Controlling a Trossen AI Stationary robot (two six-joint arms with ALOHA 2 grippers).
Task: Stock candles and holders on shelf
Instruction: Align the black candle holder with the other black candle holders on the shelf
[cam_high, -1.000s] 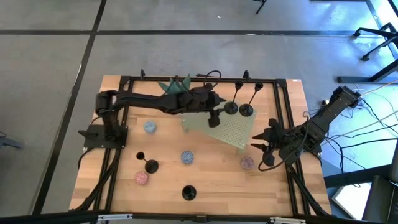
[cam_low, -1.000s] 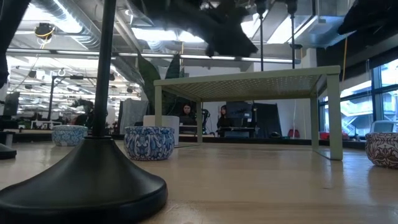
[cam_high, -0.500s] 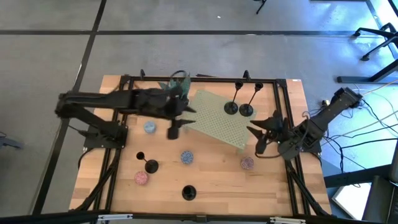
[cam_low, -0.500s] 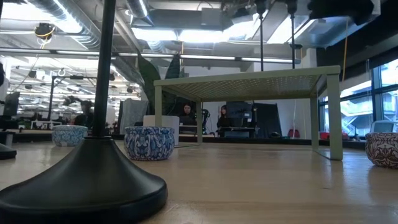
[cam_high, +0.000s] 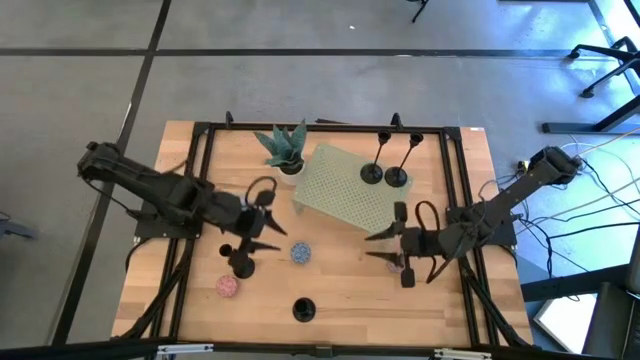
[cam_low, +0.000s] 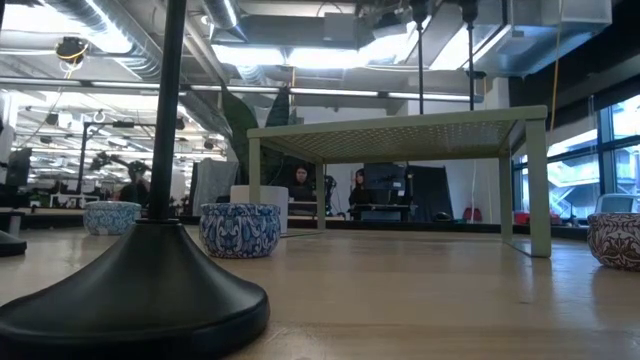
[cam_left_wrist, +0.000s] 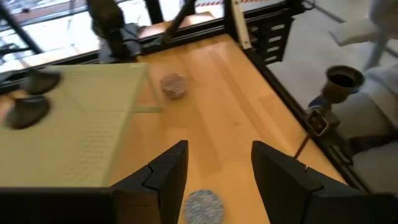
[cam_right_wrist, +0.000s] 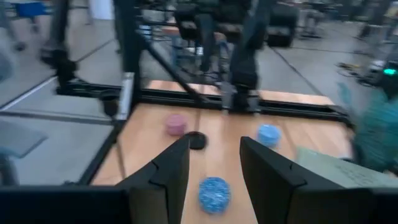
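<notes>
The pale green shelf (cam_high: 345, 195) stands at the table's far middle. Two black holders (cam_high: 372, 173) (cam_high: 397, 177) rest on it by their disc bases. Two more holders (cam_high: 243, 265) (cam_high: 303, 310) stand on the wood near the front. A blue candle (cam_high: 300, 252) lies between both grippers. One pink candle (cam_high: 227, 286) lies front left, and another (cam_high: 398, 264) lies partly under the right gripper. My left gripper (cam_high: 272, 236) (cam_left_wrist: 217, 152) is open, left of the blue candle (cam_left_wrist: 204, 205). My right gripper (cam_high: 372, 247) (cam_right_wrist: 214, 143) is open and points left at it (cam_right_wrist: 214, 193).
A potted plant (cam_high: 283, 148) stands by the shelf's far left corner. A second blue candle (cam_right_wrist: 268, 134) lies near the left arm. A black frame (cam_high: 320, 128) rims the table. Bare wood lies in front of the shelf.
My left gripper has drawn back from over the shelf, toward the table's left and near side, to a spot beside the front-left holder. My right gripper has swung from a slant to nearly level and has gone left toward the blue candle. No object has moved.
</notes>
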